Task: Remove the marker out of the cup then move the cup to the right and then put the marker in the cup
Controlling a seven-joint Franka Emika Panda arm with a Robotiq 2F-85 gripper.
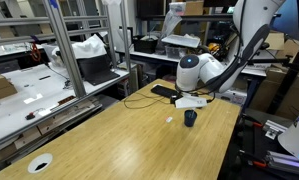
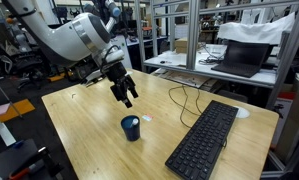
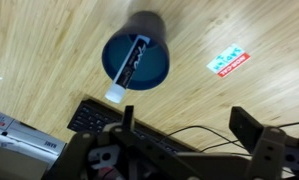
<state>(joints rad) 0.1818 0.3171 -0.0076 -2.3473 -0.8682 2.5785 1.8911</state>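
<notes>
The marker (image 3: 132, 65) is seen leaning slantwise in the cup (image 3: 160, 45), below the gripper (image 2: 127, 96), whose jaws are held wide and empty.

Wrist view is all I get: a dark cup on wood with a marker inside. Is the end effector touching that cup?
Observer: No. In an exterior view the end effector hangs above the cup, with a clear gap between them.
Visitor: Is there anything on the table that my picture misses?
Observer: Yes, a flat white disc with a dark centre lies near a corner of the table, far from the cup.
</notes>
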